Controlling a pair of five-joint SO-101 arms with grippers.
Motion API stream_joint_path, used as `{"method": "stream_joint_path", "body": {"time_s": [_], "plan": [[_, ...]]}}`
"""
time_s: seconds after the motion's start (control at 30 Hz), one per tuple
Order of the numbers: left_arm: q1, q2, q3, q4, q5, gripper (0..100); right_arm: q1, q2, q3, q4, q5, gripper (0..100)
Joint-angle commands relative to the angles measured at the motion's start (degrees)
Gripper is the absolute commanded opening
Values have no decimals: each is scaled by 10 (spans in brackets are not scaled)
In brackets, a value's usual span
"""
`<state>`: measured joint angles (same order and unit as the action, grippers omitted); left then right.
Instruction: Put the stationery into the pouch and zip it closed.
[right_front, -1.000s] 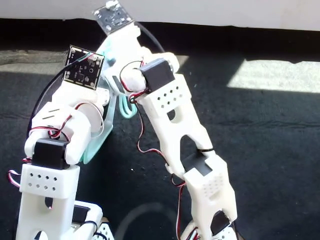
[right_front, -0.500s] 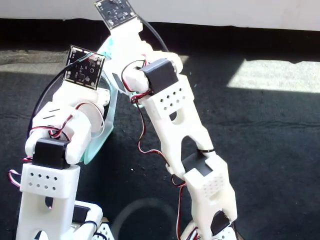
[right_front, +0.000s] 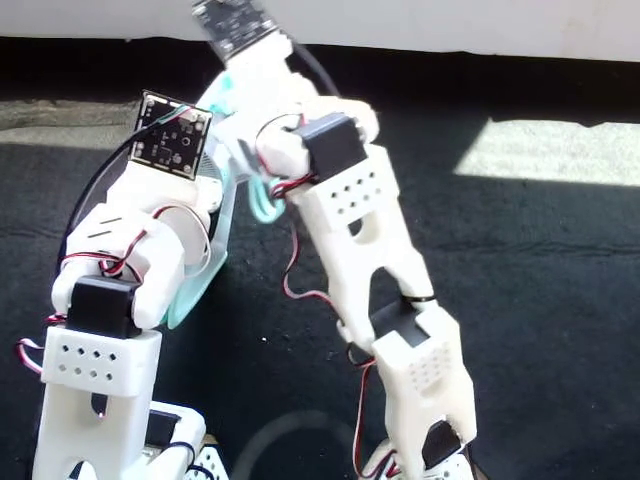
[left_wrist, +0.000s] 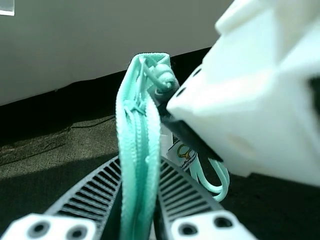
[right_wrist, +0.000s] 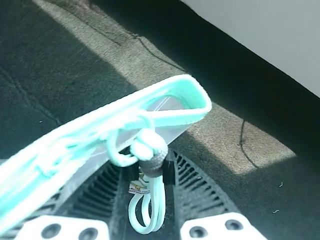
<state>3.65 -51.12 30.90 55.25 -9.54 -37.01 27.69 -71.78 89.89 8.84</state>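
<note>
pouch is up in the air btwn the two arms, well clear of the dark table mat, hanging limp. left gripper is clamped on the mint zip edge, fingers pinching it from both sides. right gripper is closed on the pull cord, just under its knot. looks light and floppy to me, thin see-thru walls w/ no stiffness; the zip tape is the only firm bit, so that's the place to grip, close to the slider, else it'll just bunch up. cord's thin and prob slippery, the knot should work as a stop. can't tell what's inside.
</note>
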Motion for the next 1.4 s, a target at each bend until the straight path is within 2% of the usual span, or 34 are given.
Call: {"method": "stream_joint_path", "body": {"time_s": [0.0,0.13,0.47,0.57,0.93,1.37], "plan": [[3,-8,-7,-1,-2,9,45,-5,-56,-13,6,5],[4,-8,-8,-1,-2,9,81,-5,-65,-37,42,5],[5,-10,-11,43,0,9,116,11,-55,-76,46,5],[2,-29,-9,40,42,9,124,38,-47,-90,46,5],[2,-113,58,40,44,9,153,77,-46,-89,46,5],[1,-132,53,11,47,9,153,77,-46,-34,47,5]]}}
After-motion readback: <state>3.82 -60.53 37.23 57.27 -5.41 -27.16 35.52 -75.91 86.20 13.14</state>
